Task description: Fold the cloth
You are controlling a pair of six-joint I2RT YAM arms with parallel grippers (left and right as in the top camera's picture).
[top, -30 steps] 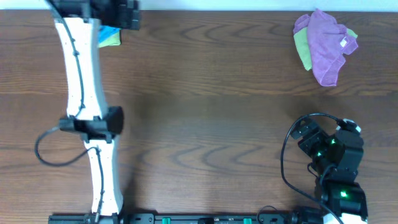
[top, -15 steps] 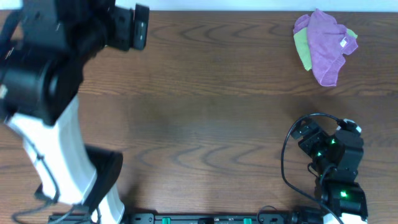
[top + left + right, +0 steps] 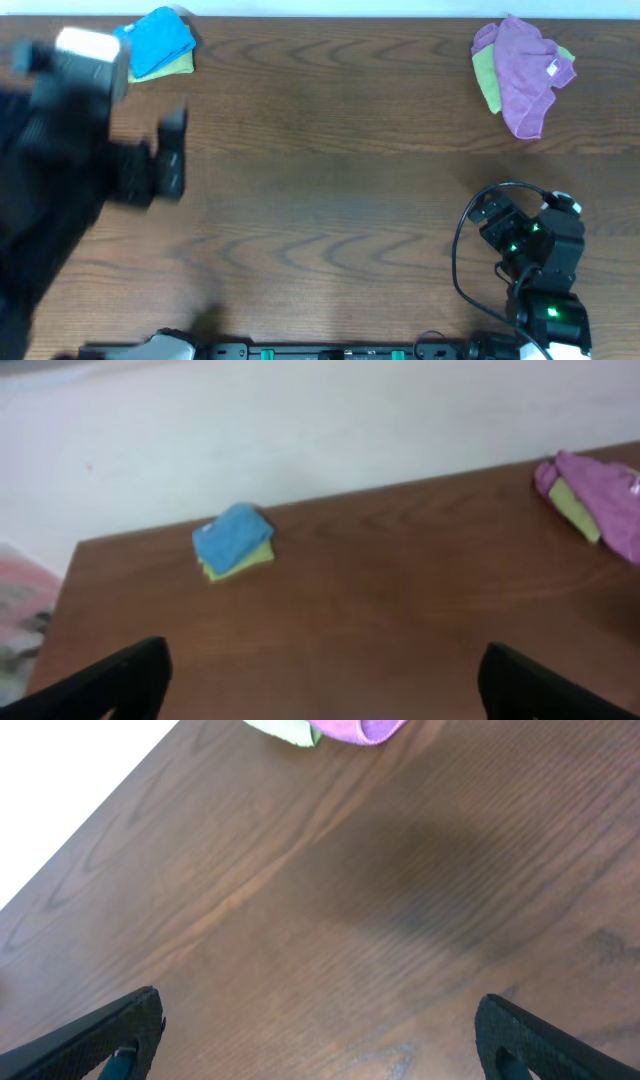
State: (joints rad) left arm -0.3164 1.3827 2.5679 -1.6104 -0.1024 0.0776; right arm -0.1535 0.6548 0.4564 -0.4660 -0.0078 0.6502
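The sky-blue cloth (image 3: 157, 41) lies folded small at the table's far left corner, on top of a lime-green cloth (image 3: 176, 65). It also shows in the left wrist view (image 3: 231, 536). My left gripper (image 3: 320, 665) is open and empty, well back from the cloth and raised over the table. In the overhead view the left arm is a dark blur (image 3: 165, 155) at the left. My right gripper (image 3: 320, 1015) is open and empty over bare wood at the front right (image 3: 492, 214).
A purple cloth (image 3: 527, 68) lies crumpled over another lime-green cloth (image 3: 487, 80) at the far right, also in the left wrist view (image 3: 600, 500) and at the top of the right wrist view (image 3: 365, 728). The table's far edge runs just behind both piles.
My left arm has pulled back from the far left corner toward the front, uncovering the folded blue cloth. The right arm has not moved.
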